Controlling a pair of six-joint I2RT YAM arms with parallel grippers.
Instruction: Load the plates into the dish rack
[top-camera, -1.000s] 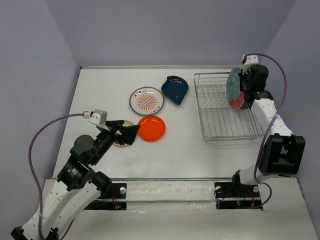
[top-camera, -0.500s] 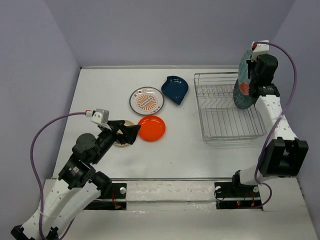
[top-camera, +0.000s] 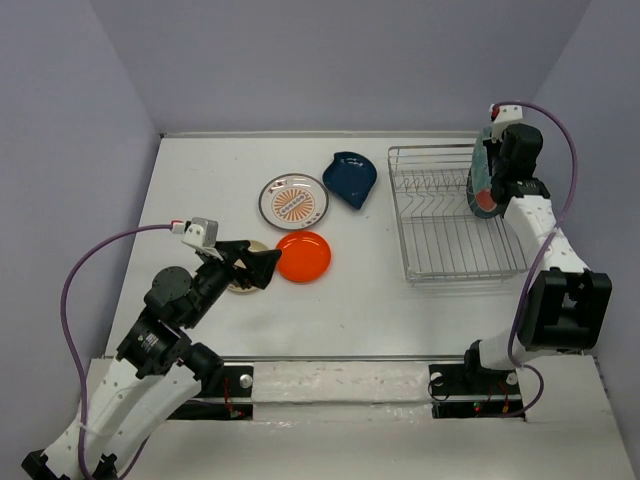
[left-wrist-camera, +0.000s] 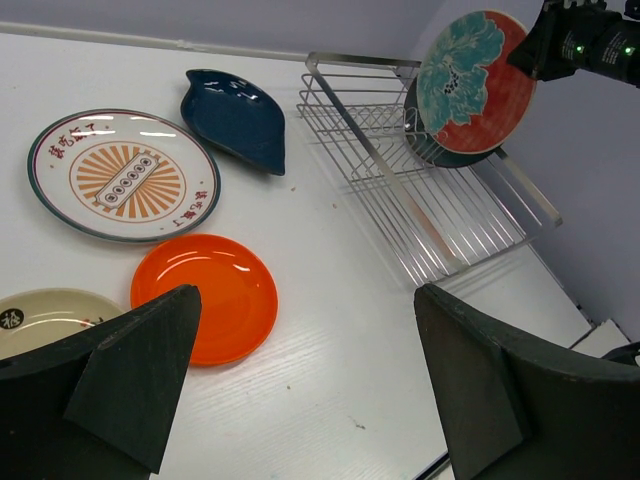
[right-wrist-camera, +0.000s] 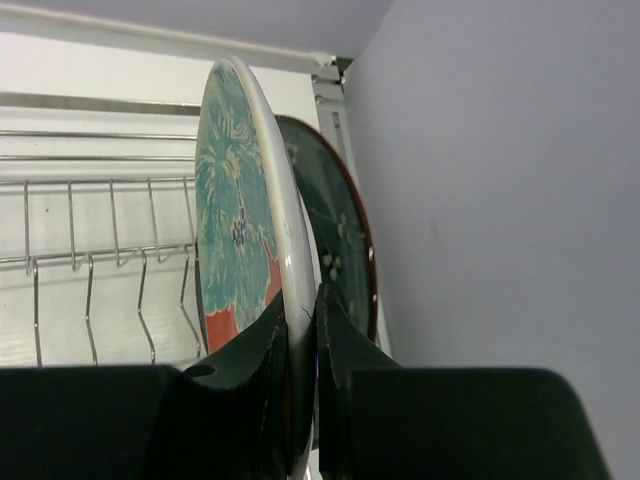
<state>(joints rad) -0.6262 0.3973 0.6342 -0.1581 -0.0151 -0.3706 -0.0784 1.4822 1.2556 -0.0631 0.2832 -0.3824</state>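
Right gripper (top-camera: 508, 154) dropped back lower, teal-and-red plate (top-camera: 479, 170) pinched upright over the far right end of the dish rack (top-camera: 450, 240). Left wrist: left gripper (left-wrist-camera: 305, 350) gaping wide, holding nothing, orange plate (left-wrist-camera: 205, 295) near. Right wrist: dark teal plate (right-wrist-camera: 345, 240) standing just behind.

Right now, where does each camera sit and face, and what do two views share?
Top external: above and behind, looking down on the table; left arm and right arm show.
Left wrist: raised, facing across the table, dish rack at upper right; open left gripper below.
Right wrist: along the rack; right gripper shut on the teal-and-red plate.
Shared: left wrist and top both show that plate.
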